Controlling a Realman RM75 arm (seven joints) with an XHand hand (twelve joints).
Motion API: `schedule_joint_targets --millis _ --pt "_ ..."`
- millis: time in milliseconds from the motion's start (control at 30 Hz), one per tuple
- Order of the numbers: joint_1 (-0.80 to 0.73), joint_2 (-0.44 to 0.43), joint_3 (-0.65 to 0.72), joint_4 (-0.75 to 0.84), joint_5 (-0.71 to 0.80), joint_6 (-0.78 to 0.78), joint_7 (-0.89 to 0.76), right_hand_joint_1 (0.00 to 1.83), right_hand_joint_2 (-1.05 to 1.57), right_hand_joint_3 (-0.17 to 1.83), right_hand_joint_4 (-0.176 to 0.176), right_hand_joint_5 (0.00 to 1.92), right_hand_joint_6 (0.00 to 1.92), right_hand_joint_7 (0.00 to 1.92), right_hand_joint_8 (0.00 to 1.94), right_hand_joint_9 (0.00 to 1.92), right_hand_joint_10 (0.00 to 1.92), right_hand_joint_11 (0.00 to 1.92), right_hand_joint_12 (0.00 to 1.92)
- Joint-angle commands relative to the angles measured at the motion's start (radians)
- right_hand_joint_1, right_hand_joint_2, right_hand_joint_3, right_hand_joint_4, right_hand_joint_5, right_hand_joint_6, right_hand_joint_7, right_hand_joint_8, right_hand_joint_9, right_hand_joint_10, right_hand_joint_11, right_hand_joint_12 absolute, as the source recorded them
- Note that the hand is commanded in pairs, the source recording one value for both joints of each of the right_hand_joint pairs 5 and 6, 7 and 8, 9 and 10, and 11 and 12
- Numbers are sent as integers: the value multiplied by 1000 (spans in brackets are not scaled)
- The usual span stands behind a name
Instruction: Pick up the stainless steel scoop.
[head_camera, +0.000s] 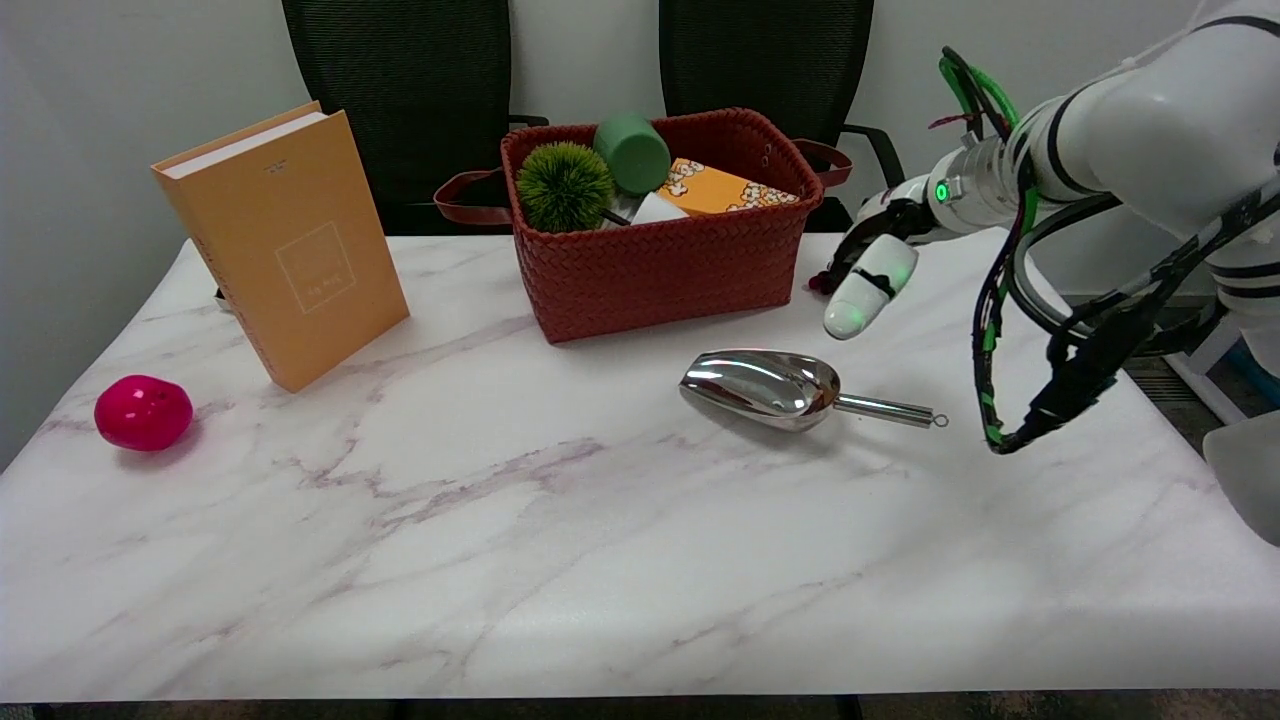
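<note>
The stainless steel scoop (775, 388) lies on the marble table (560, 540), right of centre, its bowl pointing left and its thin handle (888, 409) pointing right. My right hand (868, 268) hangs in the air above and just behind the scoop's handle, clear of it. It holds nothing; one white fingertip (856, 308) points down toward the table. The other fingers are partly hidden behind it.
A red woven basket (668, 262) stands behind the scoop with a green cup, a spiky green ball and an orange box inside. A tan book (285, 240) stands at the left. A pink ball (143, 412) lies at the far left edge.
</note>
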Motion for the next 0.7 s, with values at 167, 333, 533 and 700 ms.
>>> schedule_joint_targets --millis 167,333,533,700 --pt "74 9 -93 -8 3 -187 31 848 -437 -71 0 193 193 279 279 0 0 0 0" --pt "20 25 -93 -7 -62 -186 36 873 -472 -60 0 189 189 314 314 0 0 0 0" --pt "-18 34 -93 -7 -102 -186 135 918 -488 35 0 298 298 461 461 0 0 0 0" --pt "-41 34 -93 -7 -87 -186 214 937 -499 129 0 362 362 552 552 15 15 0 0"
